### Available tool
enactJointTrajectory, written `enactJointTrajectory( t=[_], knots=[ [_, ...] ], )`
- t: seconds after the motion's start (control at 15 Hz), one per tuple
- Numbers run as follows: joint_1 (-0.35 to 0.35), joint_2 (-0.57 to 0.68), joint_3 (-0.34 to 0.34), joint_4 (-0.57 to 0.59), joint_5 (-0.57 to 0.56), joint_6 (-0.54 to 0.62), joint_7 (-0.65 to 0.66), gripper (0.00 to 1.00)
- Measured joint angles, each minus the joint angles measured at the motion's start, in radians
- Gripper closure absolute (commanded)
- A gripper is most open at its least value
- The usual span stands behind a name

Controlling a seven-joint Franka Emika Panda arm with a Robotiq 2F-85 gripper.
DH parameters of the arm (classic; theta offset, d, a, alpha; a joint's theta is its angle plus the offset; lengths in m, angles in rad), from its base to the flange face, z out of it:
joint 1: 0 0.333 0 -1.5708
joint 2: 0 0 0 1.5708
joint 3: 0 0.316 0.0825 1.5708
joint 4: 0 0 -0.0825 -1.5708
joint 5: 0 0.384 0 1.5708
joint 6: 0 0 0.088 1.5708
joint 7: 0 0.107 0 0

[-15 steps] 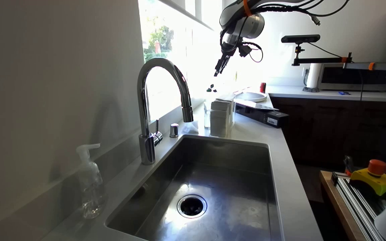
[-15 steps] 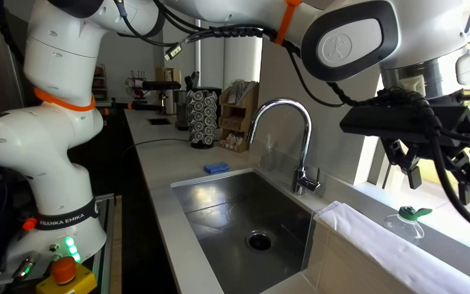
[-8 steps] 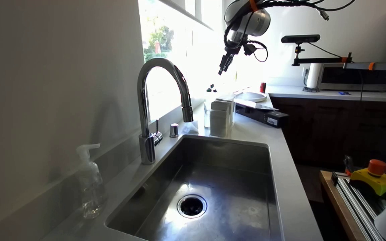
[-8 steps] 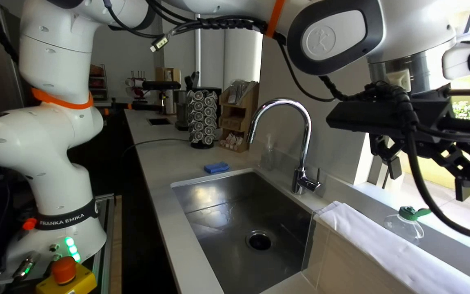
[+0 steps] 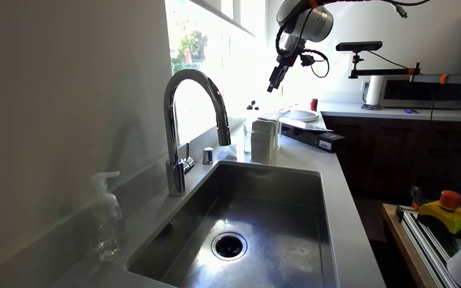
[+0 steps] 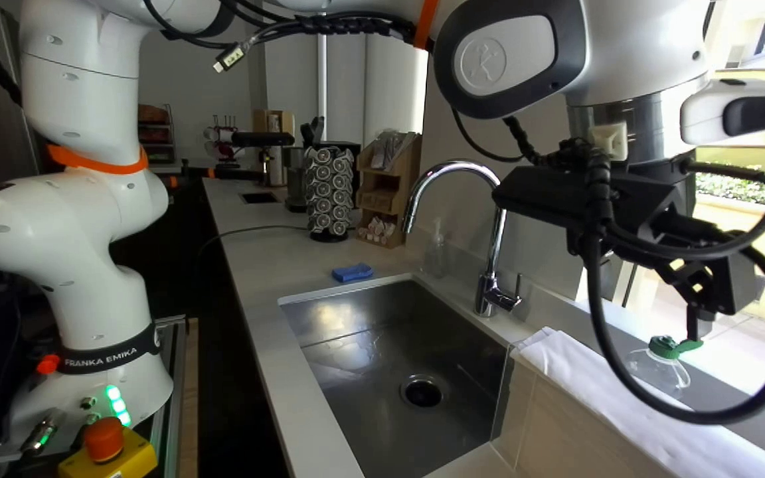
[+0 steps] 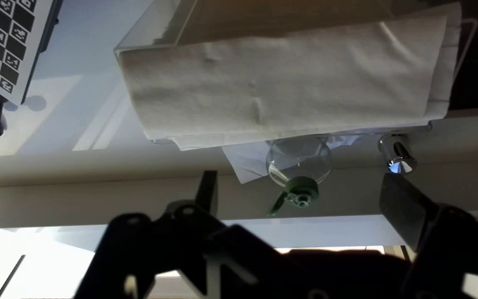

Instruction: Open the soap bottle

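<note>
The soap bottle (image 7: 299, 160) is clear and rounded, with a green cap (image 7: 302, 189). Its flip lid (image 7: 278, 203) points out to the side and the nozzle shows bare. In an exterior view the bottle (image 6: 658, 372) stands behind a napkin stack, partly hidden. In the other view glare blurs it, but its green top (image 5: 251, 107) shows. My gripper (image 7: 305, 197) is open and empty, its fingers wide apart with the cap seen between them. In an exterior view the gripper (image 5: 270, 89) hangs above the bottle, apart from it; elsewhere, one finger is hidden.
White napkins (image 7: 280, 87) in a clear-sided holder stand beside the bottle. A chrome cylinder (image 7: 397, 153), the arched faucet (image 5: 170, 132) and the sink (image 5: 321, 200) are close by. The window wall rises behind. A pump bottle (image 5: 108, 228) and a black box (image 5: 312, 138) are farther off.
The gripper has moved left in one exterior view and right in another, and its wrist has turned. It stays open. The bottle and lid have not moved.
</note>
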State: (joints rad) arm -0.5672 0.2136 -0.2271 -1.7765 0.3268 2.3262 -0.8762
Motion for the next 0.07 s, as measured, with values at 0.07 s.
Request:
enactJointTrajectory(
  t=[0.07],
  knots=[
    [0.0,-0.005,-0.003,-0.013,0.006,-0.002,-0.008,0.0]
  ],
)
